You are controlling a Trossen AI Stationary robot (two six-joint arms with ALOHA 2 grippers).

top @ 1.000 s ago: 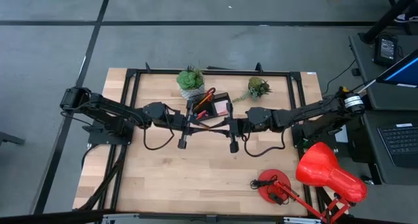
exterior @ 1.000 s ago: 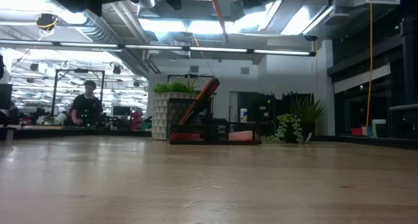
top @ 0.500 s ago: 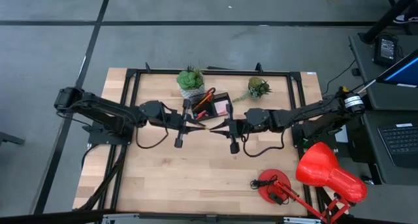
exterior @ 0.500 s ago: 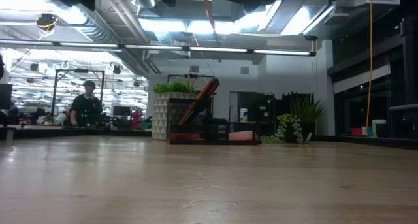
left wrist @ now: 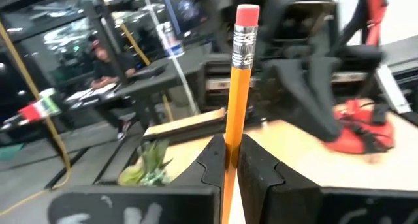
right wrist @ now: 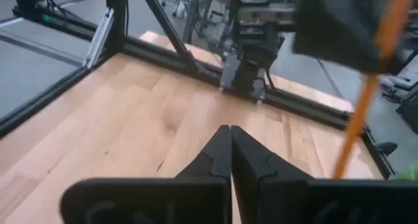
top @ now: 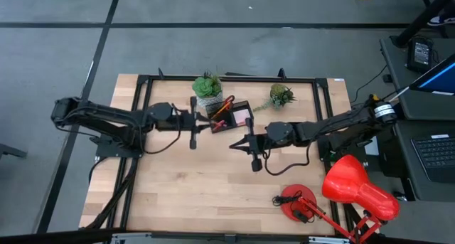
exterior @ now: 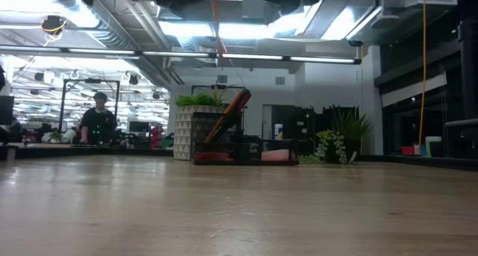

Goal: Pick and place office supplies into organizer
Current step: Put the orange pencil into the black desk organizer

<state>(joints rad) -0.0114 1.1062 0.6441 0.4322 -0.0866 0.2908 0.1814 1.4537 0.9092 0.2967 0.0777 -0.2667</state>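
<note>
Pale wooden tabletop [top: 213, 180] carries the small black compartmented desk organizer [top: 235, 116] at its far edge, between two green potted plants [top: 207, 87]; a red desk lamp [top: 355, 183] stands at the near right corner.

Left gripper [left wrist: 230, 164] is pinched on a long orange pencil with a pink eraser tip [left wrist: 236, 87], held upright in the wrist view, just left of the organizer in the high view. Right gripper [right wrist: 230, 160] has its fingers pressed together on nothing, hovering over bare table near the centre.

Risk, as judged: the pencil is gripped near one end, so it could pivot or slip during lowering and miss the compartment already holding red-handled scissors [top: 225, 105], or snag on them.

Compared with a second ago, the left arm has drawn back toward its own side, taking the pencil clear of the right gripper, which has closed and shifted slightly toward the near edge.
</note>
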